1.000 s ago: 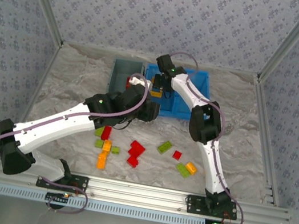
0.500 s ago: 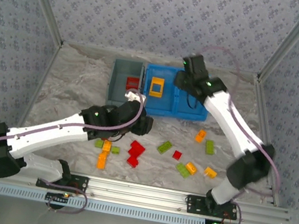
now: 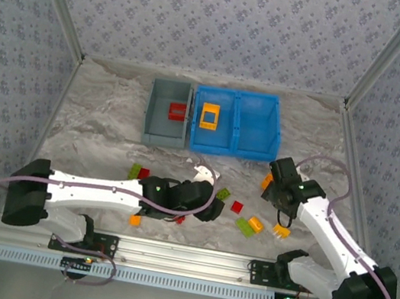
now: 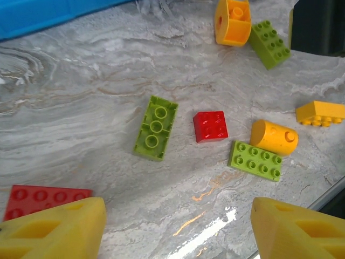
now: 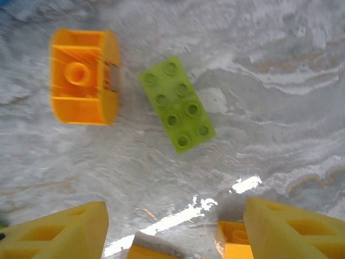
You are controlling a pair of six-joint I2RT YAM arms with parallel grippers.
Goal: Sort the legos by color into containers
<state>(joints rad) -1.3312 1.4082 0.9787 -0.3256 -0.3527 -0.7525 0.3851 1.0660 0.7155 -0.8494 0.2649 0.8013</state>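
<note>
As arms quit the gray bin [image 3: 162, 137] and blue bin [image 3: 255, 125], right gripper [image 5: 175, 226] released above lime brick [image 5: 177, 103] | left gripper [image 4: 178, 226] still part open | next pick due

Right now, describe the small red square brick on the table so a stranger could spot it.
Start at the blue bin and come toward the near edge. Among the loose bricks there, the red square brick lies between an upturned lime brick and a rounded orange brick; it alone is red and square.

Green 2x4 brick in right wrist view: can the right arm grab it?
Probably yes. The green brick lies flat, studs up, ahead of the open jaws; the orange brick beside it sits apart, leaving room.
</note>
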